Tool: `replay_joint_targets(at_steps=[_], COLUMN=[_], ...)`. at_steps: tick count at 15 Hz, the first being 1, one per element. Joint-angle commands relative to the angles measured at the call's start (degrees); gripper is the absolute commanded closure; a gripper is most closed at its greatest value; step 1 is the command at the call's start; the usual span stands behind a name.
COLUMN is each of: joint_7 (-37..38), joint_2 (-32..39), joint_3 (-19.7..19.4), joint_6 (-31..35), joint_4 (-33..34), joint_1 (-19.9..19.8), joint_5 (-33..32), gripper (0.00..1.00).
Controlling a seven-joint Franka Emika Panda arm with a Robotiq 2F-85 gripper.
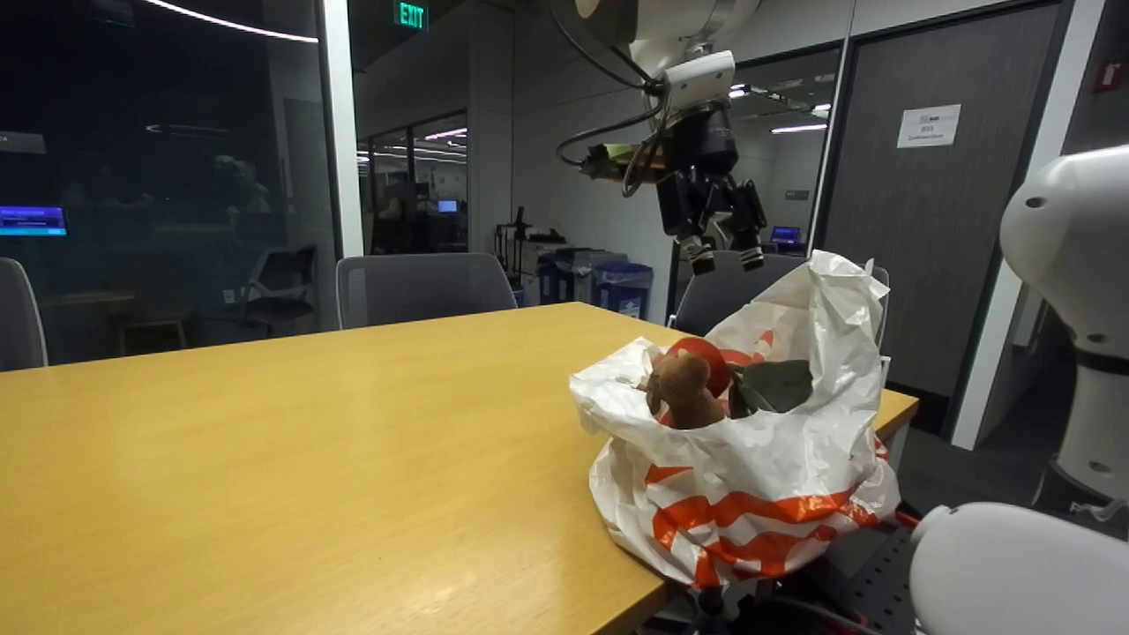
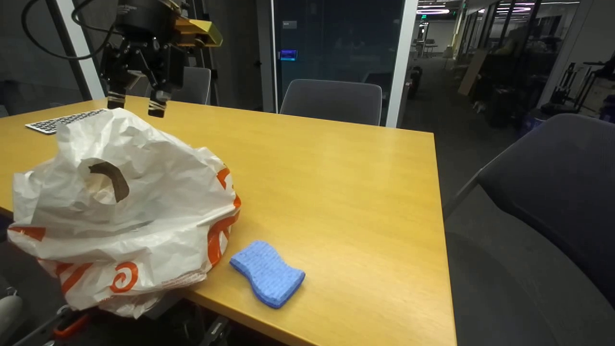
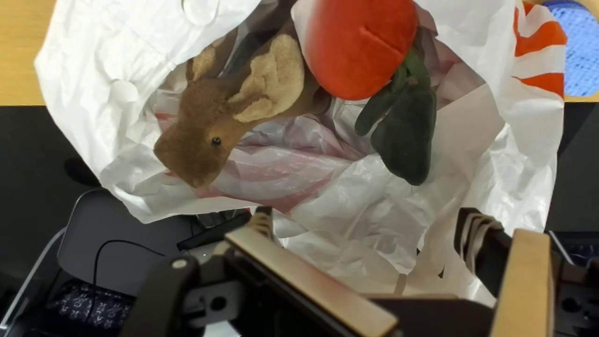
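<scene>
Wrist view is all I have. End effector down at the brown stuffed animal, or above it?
Observer: Above. In an exterior view, the end effector is higher than the brown stuffed animal, with a visible gap between.
Operator: Blue patch is cut off at my right edge. Whole shape?
Observer: A sponge with a narrowed waist, flat on the table.
Operator: Anything on the table outside my frame?
Observer: Yes, a keyboard, on the far side of the bag in an exterior view.
</scene>
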Motion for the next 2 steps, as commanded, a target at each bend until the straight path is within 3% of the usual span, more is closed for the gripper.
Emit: replay_joint_targets(at_steps=[1,2], joint_7=[-2.3,-2.3], joint_2=[3.0,3.0], joint_3=[0.7,0.8], joint_6=[-1.8,-1.8], joint_4=[0.3,0.3], joint_1=[-1.9,-1.9], joint_5=[1.6,1.6], gripper=[0.00,0.00])
